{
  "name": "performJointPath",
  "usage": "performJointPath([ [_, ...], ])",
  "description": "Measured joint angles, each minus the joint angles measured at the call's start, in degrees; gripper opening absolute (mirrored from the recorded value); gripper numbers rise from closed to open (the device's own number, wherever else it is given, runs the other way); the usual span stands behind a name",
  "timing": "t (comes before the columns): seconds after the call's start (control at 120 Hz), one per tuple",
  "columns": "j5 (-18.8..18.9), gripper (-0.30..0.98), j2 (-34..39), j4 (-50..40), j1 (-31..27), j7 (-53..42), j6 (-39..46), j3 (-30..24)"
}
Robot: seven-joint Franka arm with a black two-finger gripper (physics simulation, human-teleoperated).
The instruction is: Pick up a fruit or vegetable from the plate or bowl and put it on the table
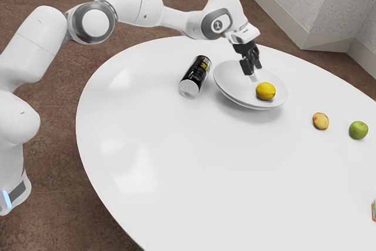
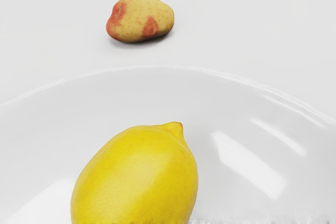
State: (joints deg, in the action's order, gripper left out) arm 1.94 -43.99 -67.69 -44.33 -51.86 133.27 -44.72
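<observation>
Gripper (image 1: 252,72) above one plate (image 1: 230,79), one lemon (image 1: 265,91) inside.

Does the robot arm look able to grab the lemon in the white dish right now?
Probably yes. The gripper hangs over the dish, close to the lemon, and nothing covers the fruit. The dish's low rim looks unlikely to get in the way.

Oval lemon (image 1: 265,91) uniformly yellow, reddish-brown at the tip; lumpy potato (image 2: 140,19) pale yellow, blotched orange-red, finely speckled; round apple (image 1: 358,130) green; cylindrical can (image 1: 195,76) black with yellow markings, silvery end; shallow glossy dish (image 1: 231,82) and smooth round table (image 1: 170,168) plain white.
</observation>
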Motion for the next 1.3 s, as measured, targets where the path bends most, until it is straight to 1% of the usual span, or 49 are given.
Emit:
performJointPath([
  [0.092,1.6,0.69,0.0,0.0,0.0,-2.2,0.3,0.0],
  [0.225,2.8,0.69,-0.7,0.4,0.5,-6.1,0.8,0.3],
  [0.342,4.3,0.69,-5.8,5.4,2.1,-9.1,2.0,0.6],
  [0.433,4.8,0.69,-7.0,6.9,2.6,-11.2,2.6,0.4],
  [0.6,5.1,0.69,-8.2,10.0,5.0,-14.3,5.3,-1.0],
  [0.775,5.1,0.69,-9.6,10.4,5.4,-16.7,8.1,-1.3],
  [0.967,4.5,0.69,-12.0,10.3,6.0,-18.3,11.9,-4.5],
  [1.125,4.3,0.69,-12.2,9.8,5.5,-18.1,13.1,-3.7],
  [1.158,5.3,0.69,-12.0,10.1,5.6,-17.3,12.0,-2.6],
  [1.25,10.4,0.69,-11.8,11.5,5.7,-13.9,7.4,-1.7],
  [1.3,12.6,0.69,-11.8,11.8,5.8,-12.0,5.1,-1.6],
])
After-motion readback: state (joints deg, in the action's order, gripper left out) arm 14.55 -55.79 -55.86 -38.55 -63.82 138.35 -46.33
